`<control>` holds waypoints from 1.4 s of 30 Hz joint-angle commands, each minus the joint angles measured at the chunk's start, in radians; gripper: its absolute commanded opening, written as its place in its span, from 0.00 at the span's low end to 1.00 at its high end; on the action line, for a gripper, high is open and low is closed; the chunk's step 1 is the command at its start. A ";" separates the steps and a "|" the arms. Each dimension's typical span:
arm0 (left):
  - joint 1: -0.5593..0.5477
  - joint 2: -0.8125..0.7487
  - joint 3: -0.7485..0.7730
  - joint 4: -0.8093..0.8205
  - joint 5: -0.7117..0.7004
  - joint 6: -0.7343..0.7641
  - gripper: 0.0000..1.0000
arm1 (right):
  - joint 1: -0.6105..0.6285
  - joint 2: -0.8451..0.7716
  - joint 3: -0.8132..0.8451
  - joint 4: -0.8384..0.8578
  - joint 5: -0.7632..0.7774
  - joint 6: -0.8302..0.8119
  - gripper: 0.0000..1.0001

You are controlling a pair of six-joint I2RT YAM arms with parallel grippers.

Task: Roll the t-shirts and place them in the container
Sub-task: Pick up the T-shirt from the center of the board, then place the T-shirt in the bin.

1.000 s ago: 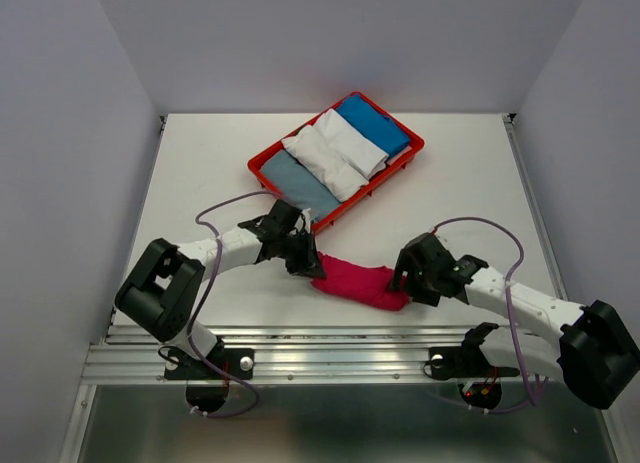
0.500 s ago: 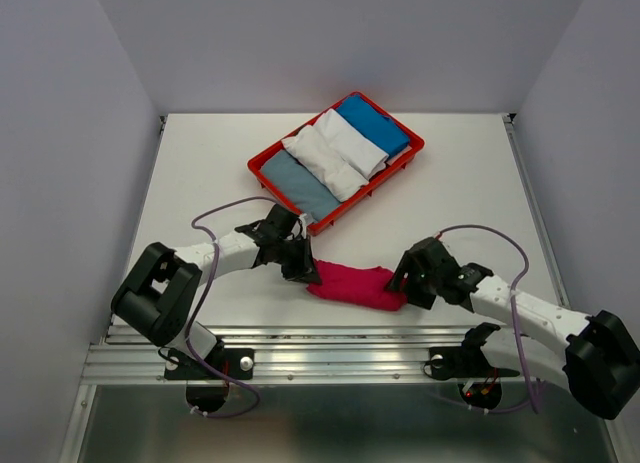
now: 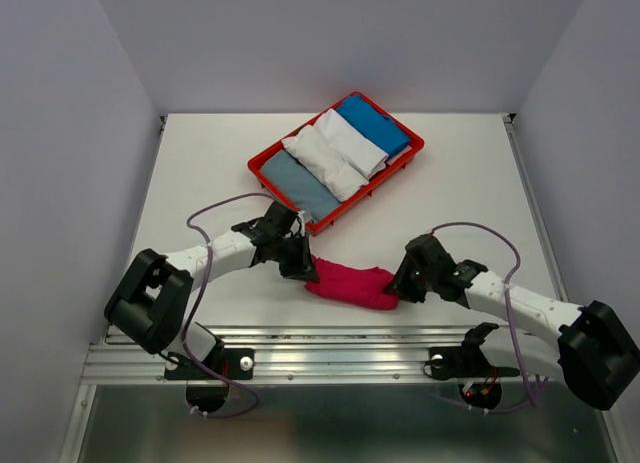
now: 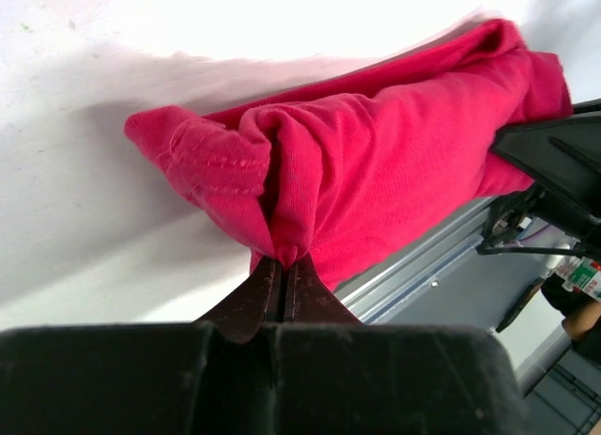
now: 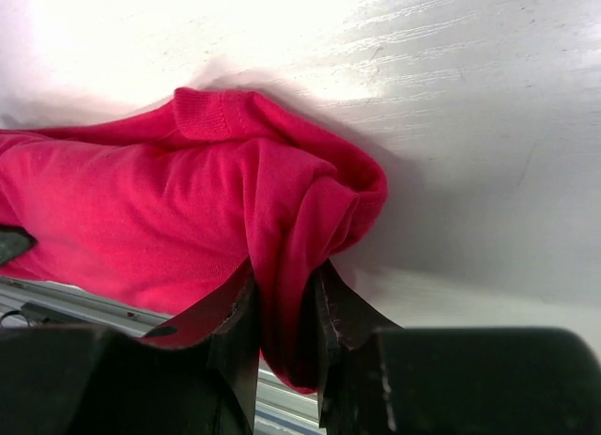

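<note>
The left gripper (image 4: pixel 282 277) pinches the pink t-shirt (image 3: pixel 350 284) at one end. The right gripper (image 5: pixel 285 289) grips the other end.

White arms (image 3: pixel 225 249) carry black joints, purple cables (image 3: pixel 478 224), black left gripper (image 4: pixel 282 262) and right gripper (image 5: pixel 285 271).

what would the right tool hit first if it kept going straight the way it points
The pink t-shirt; a fold sits between the fingers of the right tool. Beyond the bundle, probably the left tool, though depth is unclear.
</note>
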 commanded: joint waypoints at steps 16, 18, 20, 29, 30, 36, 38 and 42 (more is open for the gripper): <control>-0.004 -0.155 0.286 -0.276 -0.144 0.089 0.00 | 0.008 -0.107 0.243 -0.223 0.087 -0.151 0.01; -0.001 -0.152 0.333 -0.321 -0.175 0.118 0.00 | 0.008 -0.104 0.272 -0.233 0.089 -0.163 0.01; 0.016 -0.132 0.418 -0.370 -0.222 0.151 0.00 | 0.008 -0.092 0.315 -0.233 0.088 -0.174 0.01; 0.200 0.028 0.797 -0.499 -0.345 0.285 0.00 | 0.008 0.077 0.478 -0.128 0.109 -0.217 0.01; 0.215 0.051 0.831 -0.508 -0.356 0.294 0.00 | 0.008 0.100 0.497 -0.119 0.114 -0.219 0.01; 0.276 0.256 1.063 -0.552 -0.436 0.351 0.00 | 0.017 0.294 0.646 -0.035 0.138 -0.238 0.01; 0.286 0.292 1.122 -0.554 -0.465 0.354 0.00 | 0.017 0.359 0.688 -0.004 0.143 -0.238 0.01; 0.310 0.382 1.215 -0.551 -0.514 0.369 0.00 | 0.028 0.439 0.743 0.039 0.140 -0.237 0.01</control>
